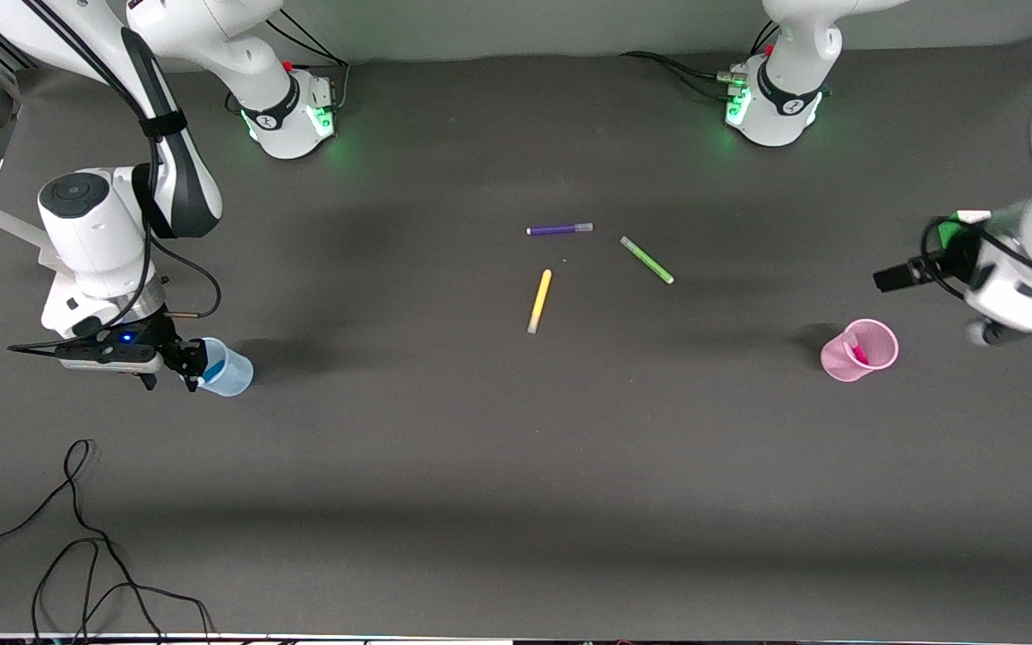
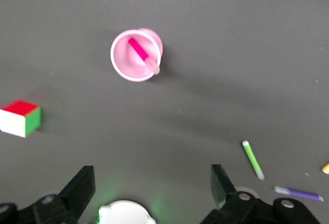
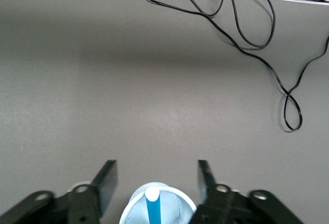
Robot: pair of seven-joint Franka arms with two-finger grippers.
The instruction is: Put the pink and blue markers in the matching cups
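The pale pink cup [image 1: 859, 350] stands toward the left arm's end of the table with the pink marker [image 1: 858, 352] leaning inside it. In the left wrist view the cup [image 2: 126, 67] and marker [image 2: 138, 49] show from above. My left gripper [image 1: 1025, 322] [image 2: 152, 184] is open and empty, up in the air beside the pink cup. The pale blue cup [image 1: 229, 369] stands toward the right arm's end, with the blue marker [image 3: 152, 211] upright in it. My right gripper [image 1: 192, 363] is open, its fingers higher than the blue cup's rim [image 3: 169, 189], not touching [image 3: 156, 180].
A purple pen [image 1: 559, 229], a green pen [image 1: 647, 260] and a yellow pen [image 1: 539, 301] lie mid-table. A small red, green and white cube [image 2: 20, 118] sits near the pink cup. Black cables [image 1: 77, 537] trail at the table edge nearest the front camera.
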